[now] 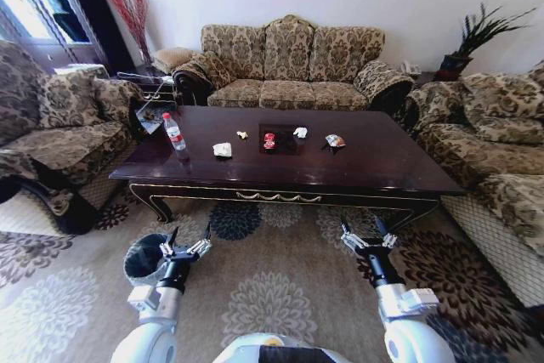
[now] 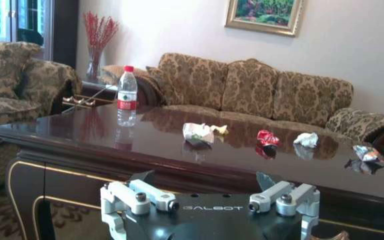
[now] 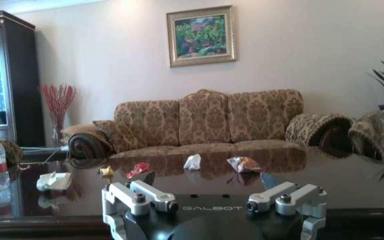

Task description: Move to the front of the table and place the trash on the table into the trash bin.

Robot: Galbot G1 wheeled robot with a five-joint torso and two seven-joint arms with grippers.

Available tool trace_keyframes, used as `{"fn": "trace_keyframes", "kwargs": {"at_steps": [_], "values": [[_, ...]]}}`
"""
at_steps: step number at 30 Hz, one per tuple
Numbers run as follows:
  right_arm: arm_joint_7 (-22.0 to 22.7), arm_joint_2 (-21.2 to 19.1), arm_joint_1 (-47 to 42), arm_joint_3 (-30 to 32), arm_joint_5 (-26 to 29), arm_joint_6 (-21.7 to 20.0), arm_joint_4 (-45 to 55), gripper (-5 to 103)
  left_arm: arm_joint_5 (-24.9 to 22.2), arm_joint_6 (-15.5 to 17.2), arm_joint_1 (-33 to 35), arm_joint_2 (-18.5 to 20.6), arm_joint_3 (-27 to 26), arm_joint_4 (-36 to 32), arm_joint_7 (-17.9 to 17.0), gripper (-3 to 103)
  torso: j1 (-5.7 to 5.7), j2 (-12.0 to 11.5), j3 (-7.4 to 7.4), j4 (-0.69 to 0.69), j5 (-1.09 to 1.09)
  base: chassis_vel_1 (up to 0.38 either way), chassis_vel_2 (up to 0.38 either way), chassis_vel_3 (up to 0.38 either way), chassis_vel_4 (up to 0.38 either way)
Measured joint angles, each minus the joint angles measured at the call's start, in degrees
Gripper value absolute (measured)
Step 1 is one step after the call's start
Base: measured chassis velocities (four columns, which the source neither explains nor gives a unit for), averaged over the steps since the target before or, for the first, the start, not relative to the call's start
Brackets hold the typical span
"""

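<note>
**Both arms waiting short of the table, litter lying on top**

The left gripper (image 1: 188,242) is hovering over the carpet in front of the table (image 1: 382,163), its fingers spread wide and gripping nothing. The right gripper (image 1: 367,234) is hanging at the same height on the other side, also spread wide and bare. Both are sitting just short of the table's gold-trimmed front edge.

The bin (image 1: 144,258) is standing on the carpet just beside the left gripper, toward the robot's left, black bag lining it.

On the tabletop the litter is lying in a loose row across the middle: a bottle (image 1: 173,132) standing upright near the left end, a white wad (image 1: 222,150) next to it, a yellowish scrap (image 1: 242,134) just behind, a red wrapper (image 1: 269,140) at the centre, a second white wad (image 1: 300,132), and a multicoloured wrapper (image 1: 335,140) farthest right. All pieces are sitting apart from each other.

A sofa (image 1: 289,65) is standing behind the table.
</note>
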Motion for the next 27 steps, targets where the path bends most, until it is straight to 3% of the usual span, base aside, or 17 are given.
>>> {"fn": "trace_keyframes", "kwargs": {"at_steps": [27], "values": [[2.22, 1.03, 0.03, -0.77, 0.1, 0.7, 0.23, 100, -2.06, -0.19, -0.66, 0.24, -0.03, -0.42, 0.05, 100, 2.75, 6.76, 3.99, -0.01, 0.0, 0.0, 0.0, 0.0, 0.0]]}}
